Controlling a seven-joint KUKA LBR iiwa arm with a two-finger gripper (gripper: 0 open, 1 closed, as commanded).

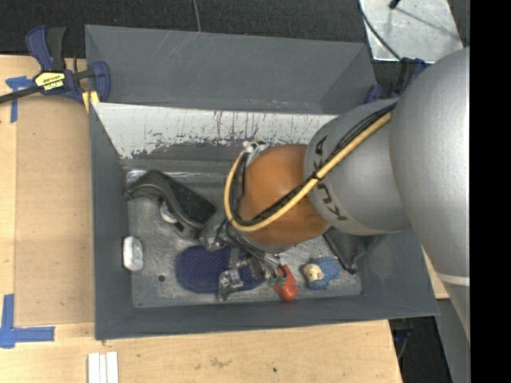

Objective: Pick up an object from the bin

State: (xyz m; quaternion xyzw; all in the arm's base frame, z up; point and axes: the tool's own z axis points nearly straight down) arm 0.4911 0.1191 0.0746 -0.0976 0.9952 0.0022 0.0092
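My jaws hung low beside the dark blue round thing (196, 268) near the bin's (239, 319) front wall, perhaps placed for a grasp; their opening I couldn't tell.

Light is coming from above, brightening the bin's back wall (239, 124) beyond the gripper (242, 268). The arm (427, 154) is catching a soft sheen along its rounded top, and it is throwing deep shadow beneath itself, to the gripper's right.
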